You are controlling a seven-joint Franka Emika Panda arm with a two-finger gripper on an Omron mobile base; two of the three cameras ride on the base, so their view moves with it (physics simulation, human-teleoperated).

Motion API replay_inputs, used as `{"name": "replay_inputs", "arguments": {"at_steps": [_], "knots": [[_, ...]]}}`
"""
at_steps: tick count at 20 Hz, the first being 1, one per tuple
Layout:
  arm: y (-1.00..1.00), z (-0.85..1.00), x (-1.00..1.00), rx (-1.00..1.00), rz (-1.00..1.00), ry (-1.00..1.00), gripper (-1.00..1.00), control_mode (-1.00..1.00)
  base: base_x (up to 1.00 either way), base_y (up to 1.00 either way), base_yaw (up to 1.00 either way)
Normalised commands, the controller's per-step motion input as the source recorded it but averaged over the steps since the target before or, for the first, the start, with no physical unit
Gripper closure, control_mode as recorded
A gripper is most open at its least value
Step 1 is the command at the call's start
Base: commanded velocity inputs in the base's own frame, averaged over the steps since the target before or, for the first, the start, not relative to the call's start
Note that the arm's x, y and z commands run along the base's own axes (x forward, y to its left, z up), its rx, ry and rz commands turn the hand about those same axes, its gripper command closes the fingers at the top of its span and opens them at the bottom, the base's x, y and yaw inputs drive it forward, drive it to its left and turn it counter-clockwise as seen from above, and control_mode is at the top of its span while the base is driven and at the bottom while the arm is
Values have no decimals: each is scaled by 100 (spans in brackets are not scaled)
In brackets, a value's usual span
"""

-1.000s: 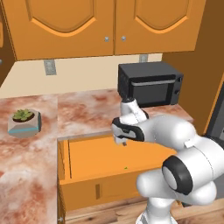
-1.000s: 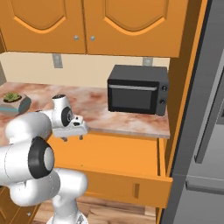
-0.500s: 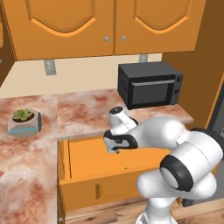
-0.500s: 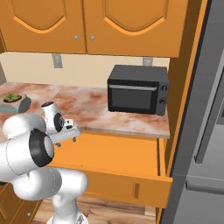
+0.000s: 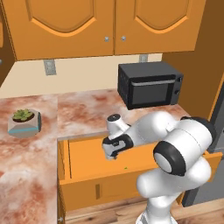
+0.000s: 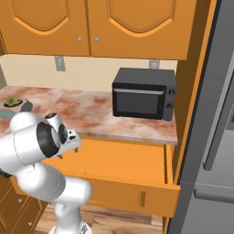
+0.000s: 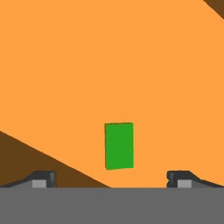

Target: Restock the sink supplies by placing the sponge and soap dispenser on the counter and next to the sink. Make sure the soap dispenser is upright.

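The sponge [image 7: 119, 145] is a flat bright green block lying on the orange floor of an open drawer [image 5: 85, 164], straight below my hand. In the left base view it shows as a tiny green speck [image 5: 125, 166]. My gripper [image 7: 112, 179] hangs over the drawer pointing down, open, with nothing between its fingers; the sponge sits between and just ahead of the fingertips [image 7: 43, 178]. From the left base view the gripper [image 5: 113, 154] is above the drawer's middle, a little left of the speck. The reddish marbled counter [image 5: 83, 109] runs behind the drawer. The soap dispenser and the sink are out of view.
A black microwave [image 5: 151, 85] stands on the counter at the back right. A small potted plant [image 5: 25, 121] sits on the counter to the left. Orange wall cabinets [image 5: 105, 24] hang above. A grey fridge [image 6: 215, 119] borders the drawer on the right.
The arm has swung left and lowered, bringing the hand from the counter's edge down over the open drawer. The jaws have stayed open.
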Motion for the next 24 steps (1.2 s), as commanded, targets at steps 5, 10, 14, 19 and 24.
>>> {"name": "replay_inputs", "arguments": {"at_steps": [5, 10, 14, 19, 24], "knots": [[-2, -33, 0, 5, 5, 0, -100, -100, 0, 0, 0], [-16, -25, 0, 15, 3, 0, -100, -100, 0, 0, 0], [-26, -20, 0, 21, 3, 0, -100, -100, 0, 0, 0], [-25, -19, 0, 17, 1, 0, -100, -100, 0, 0, 0], [-18, -35, 0, 4, -1, 3, -100, -100, 0, 0, 0]]}}
